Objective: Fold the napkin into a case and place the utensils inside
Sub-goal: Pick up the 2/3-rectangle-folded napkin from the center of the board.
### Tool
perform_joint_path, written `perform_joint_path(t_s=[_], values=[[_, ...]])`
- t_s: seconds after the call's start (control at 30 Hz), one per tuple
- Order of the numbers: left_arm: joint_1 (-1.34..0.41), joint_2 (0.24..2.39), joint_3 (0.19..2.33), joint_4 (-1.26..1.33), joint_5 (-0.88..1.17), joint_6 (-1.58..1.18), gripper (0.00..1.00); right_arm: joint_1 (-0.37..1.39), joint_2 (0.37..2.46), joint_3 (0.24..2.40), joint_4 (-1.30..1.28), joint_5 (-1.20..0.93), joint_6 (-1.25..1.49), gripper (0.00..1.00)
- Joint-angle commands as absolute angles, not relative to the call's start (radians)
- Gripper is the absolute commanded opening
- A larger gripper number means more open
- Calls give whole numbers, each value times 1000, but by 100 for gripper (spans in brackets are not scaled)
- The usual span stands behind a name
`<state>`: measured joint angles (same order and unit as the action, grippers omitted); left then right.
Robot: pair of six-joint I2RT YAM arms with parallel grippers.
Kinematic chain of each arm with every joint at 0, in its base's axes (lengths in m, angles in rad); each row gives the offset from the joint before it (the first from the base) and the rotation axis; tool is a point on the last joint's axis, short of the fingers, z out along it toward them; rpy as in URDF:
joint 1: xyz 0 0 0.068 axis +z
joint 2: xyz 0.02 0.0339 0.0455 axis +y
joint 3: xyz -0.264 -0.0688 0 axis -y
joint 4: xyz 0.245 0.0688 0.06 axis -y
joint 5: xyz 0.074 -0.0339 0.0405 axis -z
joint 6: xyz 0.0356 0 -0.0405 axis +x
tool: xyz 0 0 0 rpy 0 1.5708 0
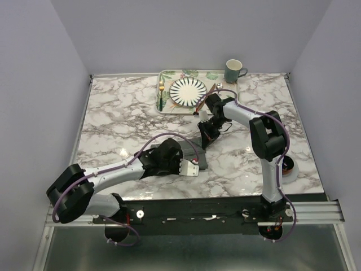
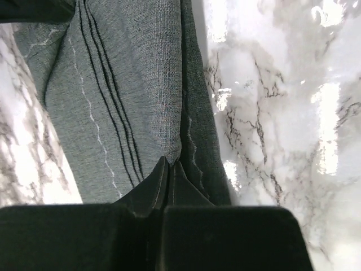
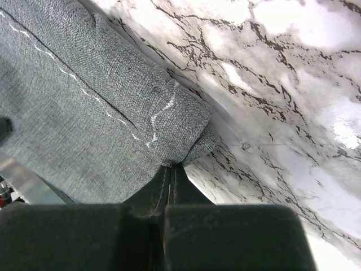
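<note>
The dark grey napkin (image 1: 198, 153) lies folded into a narrow strip on the marble table, between my two grippers. My left gripper (image 1: 195, 165) is shut on the strip's near end, pinching a fold of cloth (image 2: 170, 152). My right gripper (image 1: 203, 140) is shut on the far end, pinching a folded corner (image 3: 180, 148) with pale stitching. The gold fork with the green handle (image 1: 161, 95) lies on the tray, left of the striped plate (image 1: 188, 91). The brownish knife (image 1: 205, 96) lies slanted at the plate's right. The spoon (image 1: 219, 87) is barely visible beside it.
The floral tray (image 1: 167, 107) sits at the back centre, with a teal mug (image 1: 233, 71) at its right corner. A small brown object (image 1: 288, 166) sits by the right arm's base. Bare marble (image 1: 113, 124) spreads to the left.
</note>
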<state>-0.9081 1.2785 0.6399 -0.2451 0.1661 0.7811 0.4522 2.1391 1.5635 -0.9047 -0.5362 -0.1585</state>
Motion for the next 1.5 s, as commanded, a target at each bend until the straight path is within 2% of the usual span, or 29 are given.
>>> perform_joint_path(t_s=[0.0, 0.27, 0.3, 0.5, 0.7, 0.83, 1.0, 1.1, 1.17, 1.2, 1.27, 1.47], values=[[-838, 1316, 722, -385, 342, 680, 0, 449, 2154, 1531, -882, -422, -221, 2], [-703, 1468, 887, -532, 508, 690, 2, 449, 2161, 1545, -882, -420, -239, 2], [-704, 1460, 874, -522, 505, 696, 11, 449, 2161, 1548, -884, -420, -241, 2], [-784, 1398, 752, -401, 339, 715, 34, 449, 2172, 1559, -888, -417, -241, 2], [-868, 1381, 683, -327, 216, 707, 45, 449, 2178, 1562, -890, -420, -236, 2], [-910, 1393, 647, -279, 143, 710, 45, 449, 2183, 1562, -893, -420, -238, 2], [-943, 1431, 634, -252, 80, 718, 42, 449, 2181, 1560, -893, -417, -242, 2], [-950, 1453, 632, -250, 69, 732, 36, 449, 2181, 1557, -893, -414, -242, 1], [-951, 1460, 630, -255, 67, 741, 26, 449, 2180, 1560, -891, -414, -242, 1], [-951, 1463, 634, -259, 69, 747, 12, 449, 2180, 1560, -893, -414, -242, 1], [-951, 1468, 643, -284, 87, 744, 0, 449, 2180, 1560, -893, -416, -244, 1], [-914, 1437, 755, -466, 282, 675, 0, 449, 2149, 1534, -877, -419, -256, 1]])
